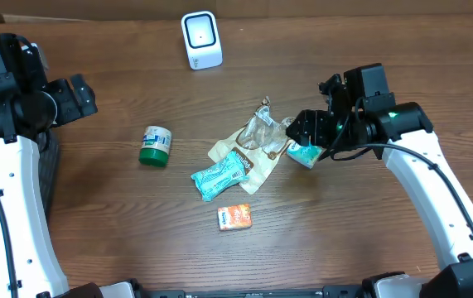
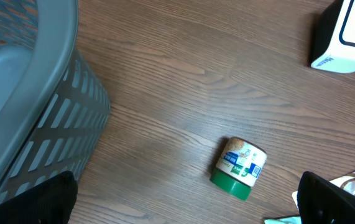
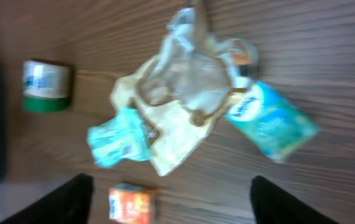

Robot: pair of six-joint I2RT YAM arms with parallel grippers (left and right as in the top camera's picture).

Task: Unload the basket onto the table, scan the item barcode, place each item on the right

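Right gripper [image 3: 171,180] spread wide, holding nothing; left gripper [image 2: 184,180] likewise; basket [image 2: 34,93] beside it

We count one white scanner [image 1: 201,39] at the far edge, one green-lidded jar [image 1: 156,146] on the left, two teal packets in the middle, the left teal packet [image 1: 221,175] and the right teal packet [image 1: 304,154], one crumpled beige pouch [image 1: 257,172] between them, one orange box [image 1: 235,217] nearest, and one grey basket [image 2: 22,93] far left.

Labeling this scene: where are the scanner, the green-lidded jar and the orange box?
scanner [image 1: 201,37], overhead view, its front face.
green-lidded jar [image 2: 242,163], left wrist view, its label.
orange box [image 1: 235,217], overhead view, its top face.
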